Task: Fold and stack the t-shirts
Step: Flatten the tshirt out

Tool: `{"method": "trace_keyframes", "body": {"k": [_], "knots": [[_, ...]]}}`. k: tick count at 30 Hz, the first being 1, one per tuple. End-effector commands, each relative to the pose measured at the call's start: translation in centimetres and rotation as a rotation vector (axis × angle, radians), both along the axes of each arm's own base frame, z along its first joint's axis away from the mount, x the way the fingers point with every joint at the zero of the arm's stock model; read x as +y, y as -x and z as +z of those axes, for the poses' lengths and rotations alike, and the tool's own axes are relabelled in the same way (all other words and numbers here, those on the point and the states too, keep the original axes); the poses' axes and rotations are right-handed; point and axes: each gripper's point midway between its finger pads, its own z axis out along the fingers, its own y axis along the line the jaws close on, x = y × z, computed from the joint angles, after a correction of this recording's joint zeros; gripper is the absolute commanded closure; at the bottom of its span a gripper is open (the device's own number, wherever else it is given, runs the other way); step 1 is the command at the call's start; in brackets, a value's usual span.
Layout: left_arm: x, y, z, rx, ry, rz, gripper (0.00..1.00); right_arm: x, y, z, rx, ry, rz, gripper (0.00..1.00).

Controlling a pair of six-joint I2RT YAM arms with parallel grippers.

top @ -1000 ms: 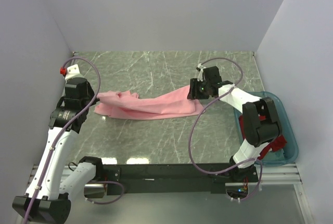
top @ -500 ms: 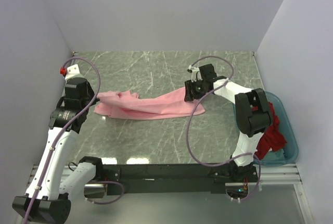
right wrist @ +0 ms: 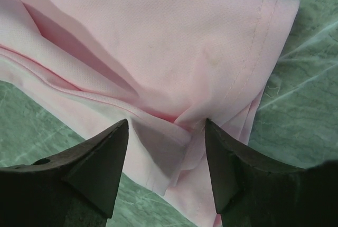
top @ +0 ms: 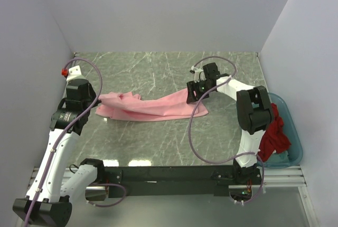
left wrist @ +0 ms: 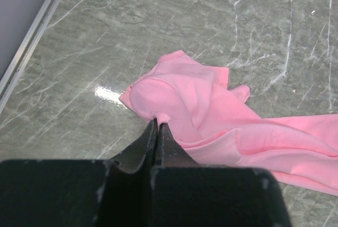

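- Across mid-table, pink t-shirt (top: 153, 106) lies stretched into a long narrow band; long axis runs left-right, w/ the right end a bit nearer the back edge than the left end.
- Left end is bunched & rumpled close to the table's left edge; right end lies flatter, its stitched hem (right wrist: 253, 68) squared off toward the right edge.
- Cloth is light pink, fine knit; soft folds run lengthwise; layers overlap along the near side.
- left gripper (left wrist: 158, 123): jaws pressed together, pinching a small nub of the pink shirt's bunched end.
- right gripper (right wrist: 166, 126): jaws spread wide, tips down at the hem end w/ a puckered ridge of cloth btwn them; not clamped on it.
- red t-shirt (top: 274, 137): crumpled heap in the teal tub (top: 296, 142) by the table's near right corner; partly hidden by the right arm; no clear axis.
- table (top: 158, 142): grey-green marble look w/ white veins; glossy, glare patches near the front edge; plain pale walls (top: 158, 16) on three sides.
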Motion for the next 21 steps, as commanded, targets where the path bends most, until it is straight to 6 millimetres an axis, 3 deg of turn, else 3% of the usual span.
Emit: {"method": "trace_keyframes", "body": {"k": [1,5,8,9,13,21], "knots": [[-0.1,-0.2,0.7,-0.029,0.0,-0.012,0.99,0.5,-0.8,0.8,0.018,-0.036,0.027,0.33],[0.1,-0.1,0.9,-0.032,-0.006,-0.007,0.99,0.9,-0.2,0.6,0.04,-0.062,0.047,0.36],[0.1,-0.1,0.8,-0.028,-0.007,-0.009,0.99,1.2,0.2,1.0,0.046,-0.08,0.065,0.44],[0.1,-0.1,0.8,-0.029,-0.004,-0.008,0.99,1.1,0.2,1.0,0.047,-0.078,0.065,0.51],[-0.1,-0.2,0.9,-0.032,-0.002,-0.012,0.99,1.0,0.1,2.4,0.019,-0.081,0.057,0.59],[-0.2,-0.2,1.2,-0.038,0.003,-0.016,0.99,0.9,0.5,4.8,-0.027,-0.088,0.044,0.63]]}}
